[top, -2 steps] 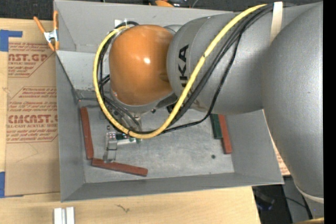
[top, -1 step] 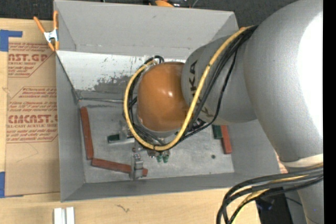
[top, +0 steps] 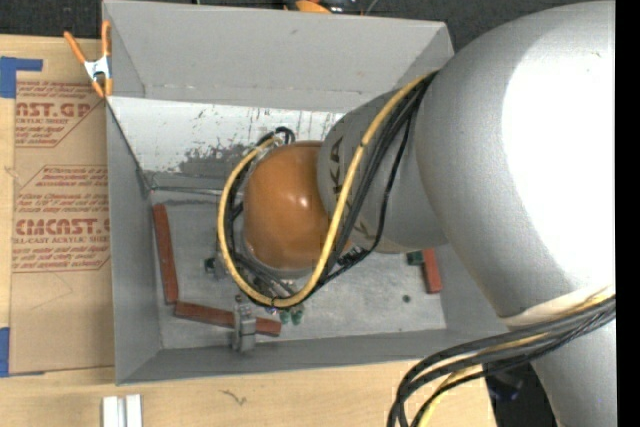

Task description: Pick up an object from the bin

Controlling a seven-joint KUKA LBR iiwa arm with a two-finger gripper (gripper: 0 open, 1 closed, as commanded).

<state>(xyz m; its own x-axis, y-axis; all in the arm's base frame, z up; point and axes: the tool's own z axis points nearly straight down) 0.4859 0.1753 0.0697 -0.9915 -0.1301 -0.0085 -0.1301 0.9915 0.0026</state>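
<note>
- The tool (top: 244, 330) was low in the bin (top: 280, 55), close to the near wall and towards the picture's left corner. It sat below the orange cover (top: 285, 205) of the wrist.
- I could not tell whether the tool was open or closed, because the wrist and its cables hid most of it.
- The nearest thing was a flat red-brown bar (top: 205, 313) lying on the bin floor. Its long axis ran almost along the near wall, a little tilted, and its right end stuck out past the tool.
- Most of this bar stretched away from the tool to the picture's left, so the tool stood a little to the right of the middle. In my judgement a grasp there should close across the short width of the bar, and the bar may tip when lifted.
- A second red-brown bar (top: 165, 255) lay along the left wall, at almost a right angle to the first one and well apart from the tool.
- A small green piece (top: 292, 317) lay just beside the tool on its right.
- A short red-brown piece (top: 431, 271) lay far at the right side, near the arm.
</note>
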